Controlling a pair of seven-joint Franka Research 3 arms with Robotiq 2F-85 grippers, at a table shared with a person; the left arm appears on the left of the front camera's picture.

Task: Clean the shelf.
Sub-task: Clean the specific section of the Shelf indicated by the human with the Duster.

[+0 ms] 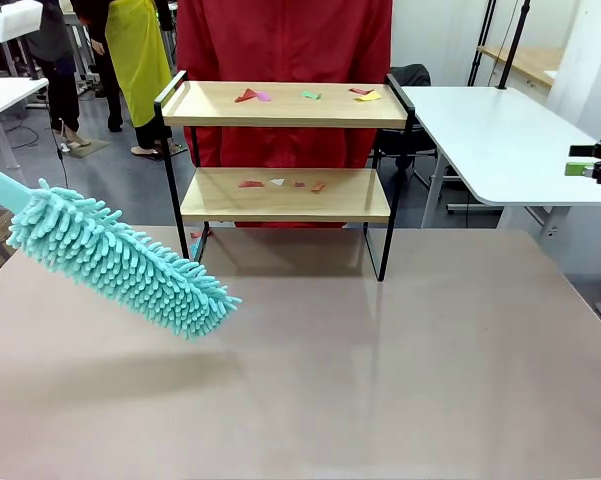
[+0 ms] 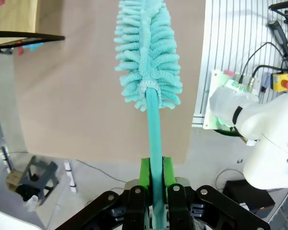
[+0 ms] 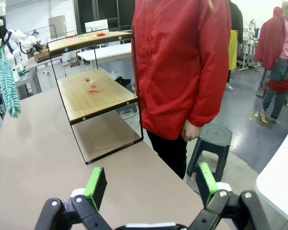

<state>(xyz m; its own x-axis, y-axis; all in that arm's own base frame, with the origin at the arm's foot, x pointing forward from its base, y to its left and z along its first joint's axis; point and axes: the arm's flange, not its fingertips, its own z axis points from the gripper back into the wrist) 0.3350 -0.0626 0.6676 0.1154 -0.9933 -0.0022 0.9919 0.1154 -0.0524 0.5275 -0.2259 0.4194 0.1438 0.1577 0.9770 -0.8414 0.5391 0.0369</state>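
Note:
The shelf [image 1: 285, 195] stands at the table's far edge, two wooden boards in a black frame. Coloured paper scraps [image 1: 310, 95] lie on its top board and more scraps [image 1: 280, 183] on the lower one. A teal fluffy duster [image 1: 120, 262] slants in from the left, its head hovering over the table in front of and left of the shelf. In the left wrist view my left gripper [image 2: 156, 177] is shut on the duster's handle [image 2: 154, 129]. My right gripper [image 3: 151, 184] stands open and empty, far right of the shelf [image 3: 96, 98], and shows at the edge of the front view as my right gripper [image 1: 580, 162].
A person in a red jacket [image 3: 182, 67] stands close behind the shelf. The brown table [image 1: 380, 380] stretches bare in front. A white table [image 1: 500, 140] sits at the back right, with a black stool [image 3: 213, 139] near the person.

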